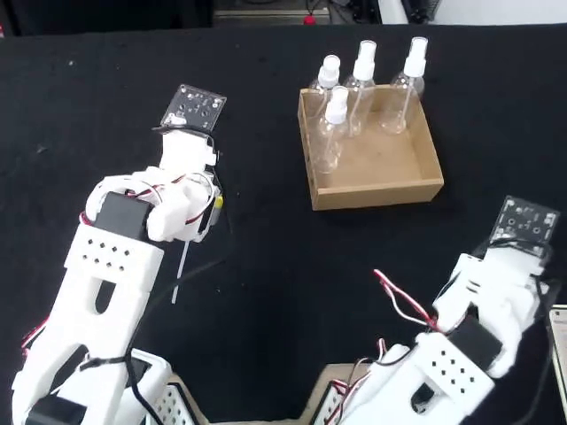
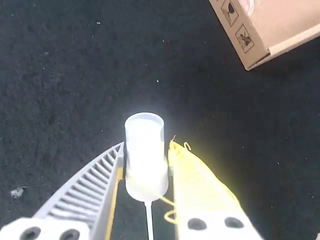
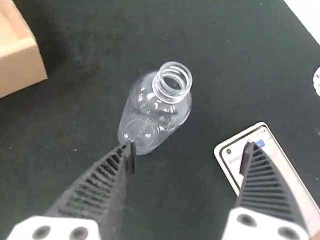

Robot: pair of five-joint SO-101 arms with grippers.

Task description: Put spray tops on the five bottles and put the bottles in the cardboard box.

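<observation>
Fifth bottle awaits its top: the left tool (image 2: 146, 146) is clenched on the last spray top (image 2: 145, 157). Its cap end points away from the wrist and its thin tube (image 1: 180, 268) trails back along the arm, low over the table (image 1: 283, 292).

Across the table, the right tool (image 3: 189, 152) hangs released, jaws wide. The one uncapped bottle (image 3: 156, 112) stands upright just ahead of them, open neck (image 3: 173, 81) facing up, nearer one finger than the other. A phone (image 3: 232, 160) lies just beside it.

Four capped bottles (image 1: 354, 97) stand in the far and left part of the box (image 1: 376, 192), which sits between the arms and farther out.

Top and bottle are well apart, each at its own arm, and the right arm is plainly the nearer to the bottle. The bottle's long axis is vertical while the tube looks closer to level, so the top would likely need turning tube-down over the neck, with the right tool steadying the bottle.
</observation>
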